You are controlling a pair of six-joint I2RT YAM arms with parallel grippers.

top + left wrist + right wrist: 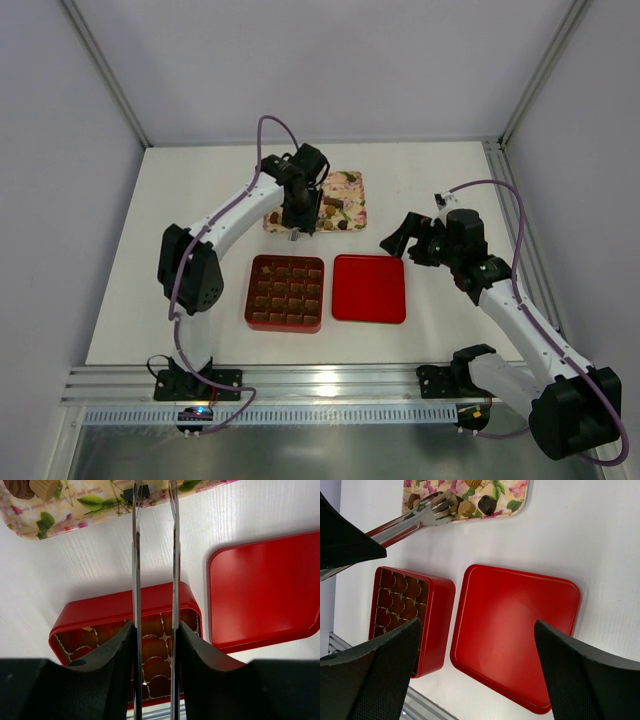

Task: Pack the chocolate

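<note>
Several chocolate pieces (335,206) lie on the cream floral tray (352,180); a dark piece (487,503) and a light one (466,508) show in the right wrist view. My left gripper (298,215) is shut on metal tongs (135,555). The tong tips (440,506) reach onto the tray's near edge beside the light piece; I cannot tell whether they hold a piece. The red box (285,293) has empty brown cells. My right gripper (405,240) is open and empty above the red lid (369,288).
The lid (515,630) lies flat just right of the box (437,615). The tray (100,505) sits behind them. A metal rail (300,385) runs along the table's near edge. Frame posts stand at the back corners.
</note>
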